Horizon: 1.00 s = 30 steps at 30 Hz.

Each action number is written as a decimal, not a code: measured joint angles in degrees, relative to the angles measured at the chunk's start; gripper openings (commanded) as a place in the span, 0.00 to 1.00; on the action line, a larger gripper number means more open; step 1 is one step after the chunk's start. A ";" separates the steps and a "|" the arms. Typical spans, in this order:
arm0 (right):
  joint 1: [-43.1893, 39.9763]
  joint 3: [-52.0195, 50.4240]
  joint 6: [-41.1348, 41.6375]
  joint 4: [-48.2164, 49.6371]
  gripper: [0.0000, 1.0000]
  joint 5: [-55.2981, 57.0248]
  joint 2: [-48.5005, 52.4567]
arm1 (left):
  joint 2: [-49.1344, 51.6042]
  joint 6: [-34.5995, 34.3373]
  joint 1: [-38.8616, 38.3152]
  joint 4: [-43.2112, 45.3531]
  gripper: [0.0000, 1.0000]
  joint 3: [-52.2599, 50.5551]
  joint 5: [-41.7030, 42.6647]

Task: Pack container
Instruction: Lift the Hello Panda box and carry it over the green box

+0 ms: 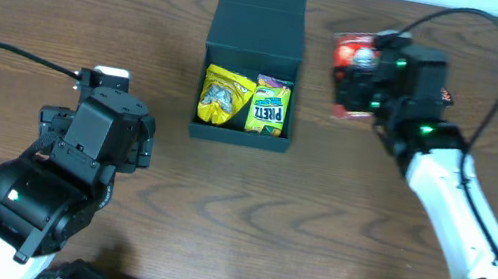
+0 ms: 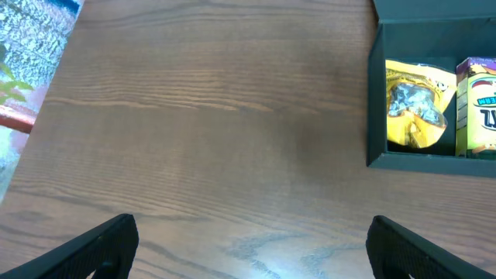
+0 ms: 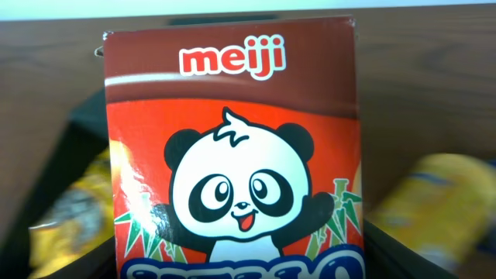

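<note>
The step in hand is carrying a snack to the container (image 1: 239, 139), which sits open at the far middle of the surface (image 1: 214, 225) with its flap lid folded back. A yellow packet (image 1: 221, 94) and a yellow-green packet (image 1: 271, 106) already lie side by side inside.

The right end effector (image 1: 362, 72) hangs just beside the container's right wall. It appears closed on a red panda snack box (image 3: 232, 155), with its jaws set wide. Its fingers are visible on both sides of the box in the right wrist view.

The left end effector (image 2: 252, 252) is spread fully, holds nothing, and sits over bare surface well to the container's left.

The next move likely calls for shifting the box leftward over the opening. It then needs lowering into whatever room remains beside the packets, and that room looks tight.
</note>
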 measured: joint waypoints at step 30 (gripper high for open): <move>20.68 0.00 26.62 9.05 0.89 17.77 15.43 | 0.02 0.00 0.00 0.00 0.95 0.00 0.00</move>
